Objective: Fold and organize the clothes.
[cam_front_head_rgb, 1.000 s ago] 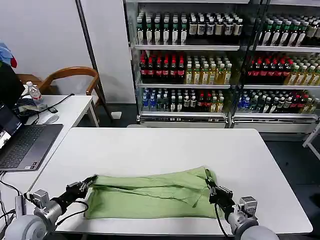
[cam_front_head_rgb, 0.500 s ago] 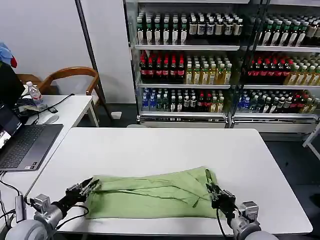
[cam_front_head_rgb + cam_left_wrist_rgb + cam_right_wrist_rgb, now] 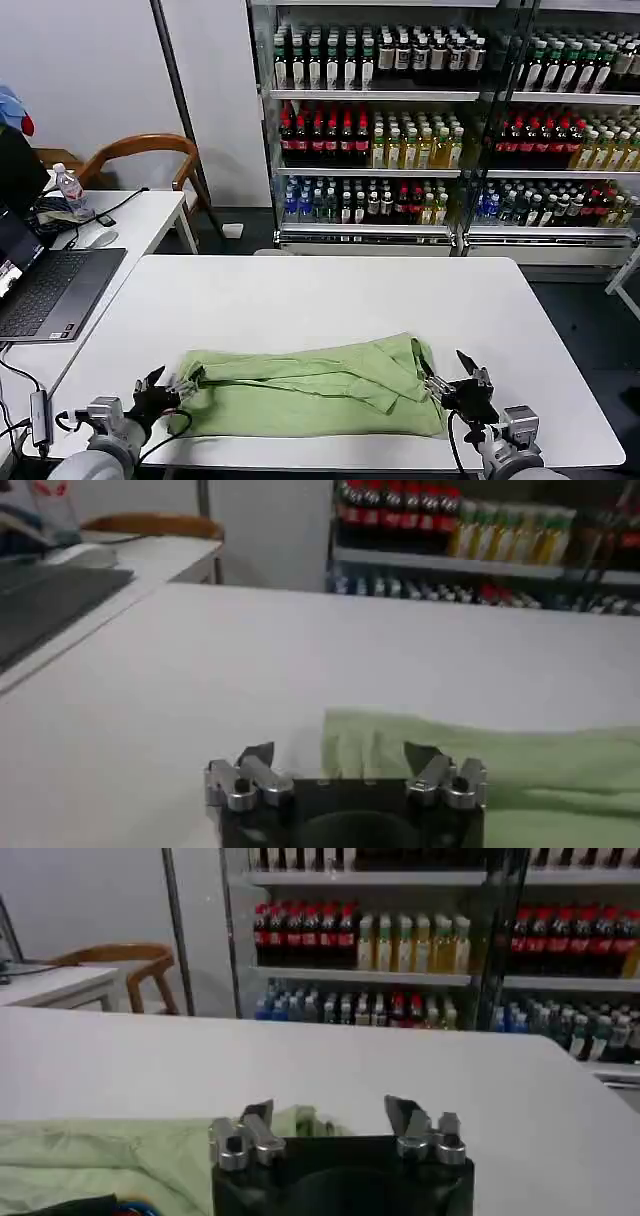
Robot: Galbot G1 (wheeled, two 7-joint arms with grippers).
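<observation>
The clothes are one light green shirt (image 3: 300,390), lying folded in a long flat band across the front of the white table (image 3: 300,300). My left gripper (image 3: 170,384) is at the shirt's left end, open, with nothing between its fingers. My right gripper (image 3: 447,370) stands open at the shirt's right end, also empty. In the left wrist view the open gripper (image 3: 340,756) sits just short of the shirt's edge (image 3: 500,770). From the right wrist, the open gripper (image 3: 330,1112) has the shirt (image 3: 100,1158) off to one side.
An open laptop (image 3: 45,290) sits on a side table at the left, with a water bottle (image 3: 68,188) and a wooden chair (image 3: 140,155) behind. Drink coolers (image 3: 450,130) line the back. The table's front edge runs just under both grippers.
Both grippers have opened and moved only a little, staying near the shirt's ends. The shirt still lies in about the same place.
</observation>
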